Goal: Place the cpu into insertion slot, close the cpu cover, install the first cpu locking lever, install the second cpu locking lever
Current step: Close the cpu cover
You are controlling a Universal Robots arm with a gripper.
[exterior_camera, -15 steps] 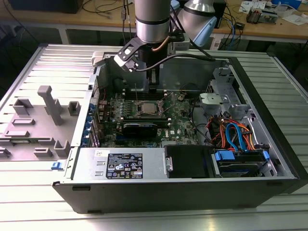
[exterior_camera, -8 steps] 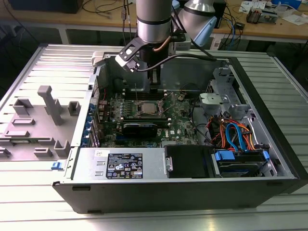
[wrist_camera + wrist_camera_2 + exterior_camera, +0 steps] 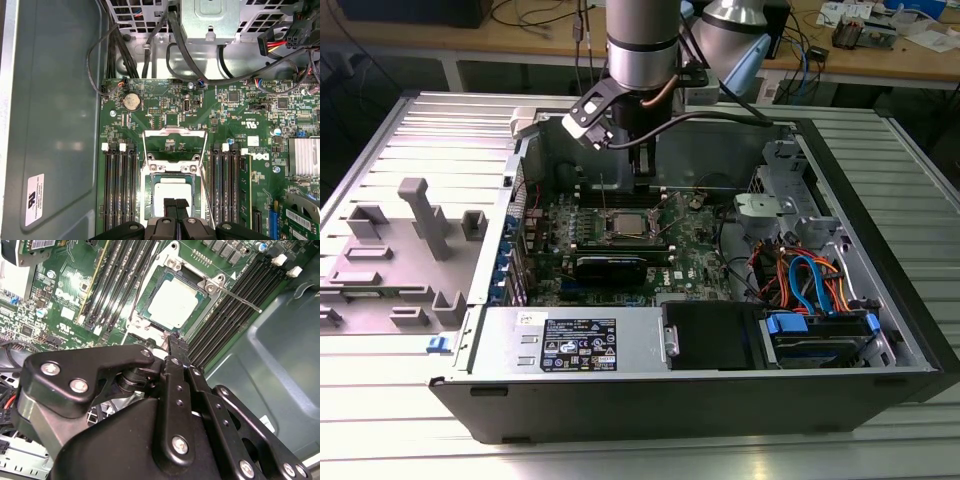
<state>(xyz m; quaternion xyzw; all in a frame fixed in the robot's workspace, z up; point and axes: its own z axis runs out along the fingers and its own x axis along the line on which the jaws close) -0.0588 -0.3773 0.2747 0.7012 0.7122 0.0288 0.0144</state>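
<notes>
The black two-finger gripper (image 3: 175,202) hovers just over the socket, fingertips pressed together and holding nothing. Black memory slots (image 3: 117,185) crowd both sides. The flat square silver-grey cpu (image 3: 172,190) lies level in its socket.

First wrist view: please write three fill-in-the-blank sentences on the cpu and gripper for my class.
1. The cpu lies in the ___.
2. The gripper, its fingers ___, hangs over the cpu.
3. Memory slots flank it on ___ sides.
Missing words: socket; shut; both.
</notes>
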